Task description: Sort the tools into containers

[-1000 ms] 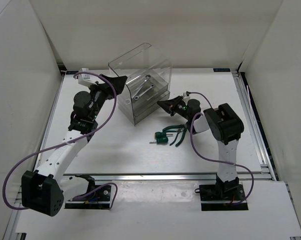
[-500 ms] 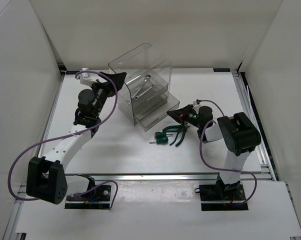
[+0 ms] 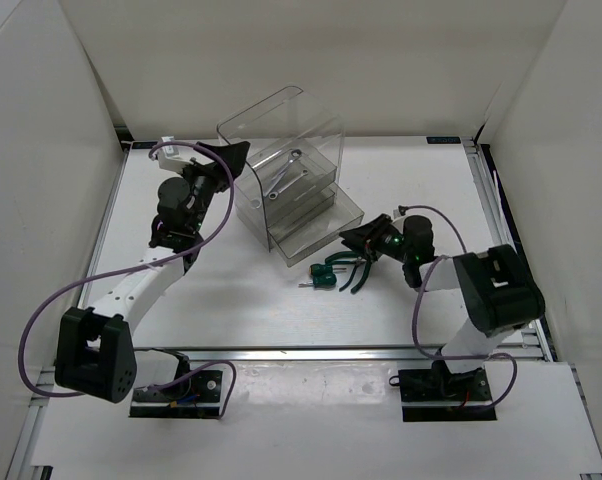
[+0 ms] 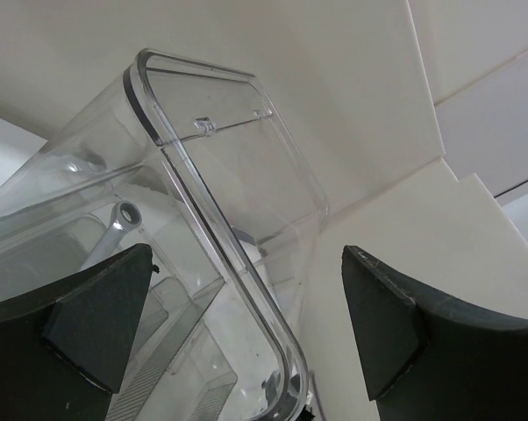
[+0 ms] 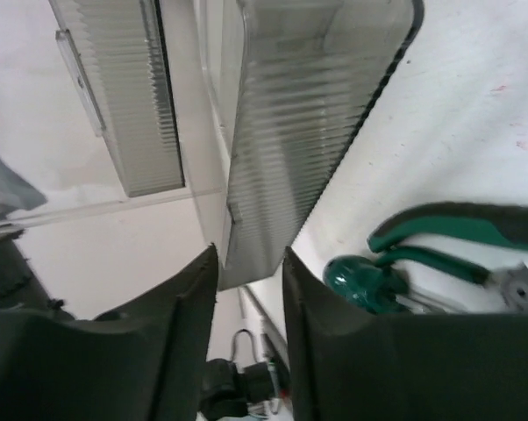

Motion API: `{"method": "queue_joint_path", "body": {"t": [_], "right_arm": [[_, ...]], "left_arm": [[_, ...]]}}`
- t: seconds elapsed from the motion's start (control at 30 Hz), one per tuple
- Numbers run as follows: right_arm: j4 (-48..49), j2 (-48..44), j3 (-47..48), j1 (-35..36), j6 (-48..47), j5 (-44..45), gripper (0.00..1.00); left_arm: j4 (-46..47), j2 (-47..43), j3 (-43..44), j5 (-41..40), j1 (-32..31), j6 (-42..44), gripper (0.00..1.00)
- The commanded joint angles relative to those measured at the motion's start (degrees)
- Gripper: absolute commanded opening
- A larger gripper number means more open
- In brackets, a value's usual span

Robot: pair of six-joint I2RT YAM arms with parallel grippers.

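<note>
The clear organiser [image 3: 281, 112] stands at the back centre. Two silver wrenches [image 3: 286, 172] lie in its top drawer; one wrench [image 4: 115, 230] shows through the wall. A lower drawer [image 3: 333, 214] is slid out to the right. My left gripper [image 3: 233, 156] is open wide, astride the organiser's left top rim [image 4: 213, 189]. My right gripper [image 3: 346, 238] is at the slid-out drawer's front corner [image 5: 308, 132], jaws a narrow gap apart with that corner beyond the fingertips. Green-handled pliers [image 3: 361, 268] and two green screwdrivers [image 3: 324, 275] lie just below it; the right wrist view also shows the pliers [image 5: 457, 232] and one screwdriver [image 5: 360, 281].
White walls enclose the table on the left, back and right. A metal rail [image 3: 311, 352] runs along the near edge by both arm bases. Purple cables hang from both arms. Another ribbed drawer front [image 5: 115, 96] sits further back in the organiser.
The lower drawer has slid out to the right. My right gripper came with it towards the near right, and its elbow swung right. The left gripper barely moved.
</note>
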Motion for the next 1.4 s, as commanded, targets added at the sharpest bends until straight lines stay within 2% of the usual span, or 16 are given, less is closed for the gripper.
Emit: {"method": "queue_joint_path", "body": {"t": [0.0, 0.03, 0.07, 0.13, 0.3, 0.4, 0.53, 0.7, 1.17, 1.37], "right_arm": [[-14.96, -6.98, 3.21, -0.74, -12.31, 2.23, 0.40], [-24.66, -10.65, 5.31, -0.91, -15.68, 3.54, 0.42], [-29.63, -12.25, 6.64, -0.74, -22.67, 4.86, 0.42], [-42.17, -16.46, 9.27, -0.13, -29.74, 8.71, 0.42], [-53.66, -23.33, 9.46, 5.40, -51.51, 14.87, 0.42], [-55.78, -26.32, 7.10, 10.84, -58.58, 18.03, 0.43], [-58.59, -27.39, 5.68, 9.99, -54.57, 24.81, 0.45], [-61.58, -23.53, 6.38, 9.81, -48.42, 31.21, 0.45], [-63.87, -8.23, 14.12, 11.74, -43.49, 35.10, 0.46], [-64.93, -9.98, 14.30, 12.10, -41.73, 35.98, 0.47]], "left_arm": [[0.71, -0.72, 0.20, 0.65, -0.18, -0.21, 0.99], [0.10, -0.89, 0.20, 0.65, -0.18, 0.05, 0.99], [-0.25, -1.07, -0.06, 0.65, -0.10, -0.03, 0.99], [-0.96, -1.60, -0.24, 0.65, -0.10, 0.14, 0.99], [-3.94, -3.70, -1.12, 1.35, -0.10, 0.23, 0.99], [-6.14, -4.94, -2.34, 1.70, -0.01, 0.58, 0.99], [-8.51, -7.31, -3.66, 2.40, -0.01, 0.93, 0.99], [-10.97, -9.51, -5.25, 2.93, -0.10, 1.20, 0.99], [-11.50, -11.26, -6.21, 3.46, -0.18, 0.49, 0.99], [-11.86, -12.32, -6.92, 3.11, -0.01, 0.49, 0.99]]}}
